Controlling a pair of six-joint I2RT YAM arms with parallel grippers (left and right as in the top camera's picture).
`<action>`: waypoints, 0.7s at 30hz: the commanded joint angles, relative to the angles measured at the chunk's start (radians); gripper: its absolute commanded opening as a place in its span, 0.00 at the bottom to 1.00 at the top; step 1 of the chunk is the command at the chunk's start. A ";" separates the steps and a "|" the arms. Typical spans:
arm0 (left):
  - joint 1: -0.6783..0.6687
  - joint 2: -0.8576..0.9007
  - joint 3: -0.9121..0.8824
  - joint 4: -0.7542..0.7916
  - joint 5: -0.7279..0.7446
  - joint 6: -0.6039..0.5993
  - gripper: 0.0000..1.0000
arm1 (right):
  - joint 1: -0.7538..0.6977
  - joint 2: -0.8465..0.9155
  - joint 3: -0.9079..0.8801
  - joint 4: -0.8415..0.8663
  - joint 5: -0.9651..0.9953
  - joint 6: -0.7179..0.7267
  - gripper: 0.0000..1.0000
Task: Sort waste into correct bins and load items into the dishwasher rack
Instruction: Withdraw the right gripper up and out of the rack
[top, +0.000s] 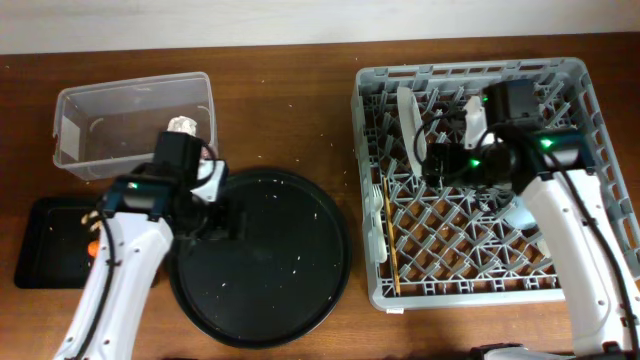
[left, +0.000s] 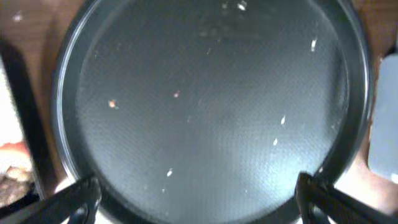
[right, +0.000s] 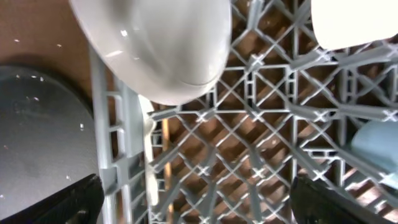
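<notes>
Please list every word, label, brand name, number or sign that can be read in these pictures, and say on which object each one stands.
None: no view shows any readable text.
The clear plastic tub, the grey dishwasher rack, the white plate and the round black tray show no print or label.
The small green lights on the robot form no characters.

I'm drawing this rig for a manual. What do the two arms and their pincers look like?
The left arm and right arm have white rounded shells, black joint housings with small green lights, and thin black cables running along them. The left pincer and right pincer each show two black fingers.
</notes>
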 joint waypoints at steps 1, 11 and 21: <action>0.116 0.000 0.081 -0.129 -0.007 0.039 0.99 | -0.071 -0.002 0.001 -0.047 -0.027 -0.036 0.98; 0.263 -0.412 -0.093 0.016 -0.019 -0.006 1.00 | -0.105 -0.355 -0.256 0.116 0.016 -0.037 0.99; 0.263 -0.942 -0.324 0.184 -0.116 -0.007 1.00 | -0.105 -0.852 -0.581 0.257 0.136 -0.034 0.98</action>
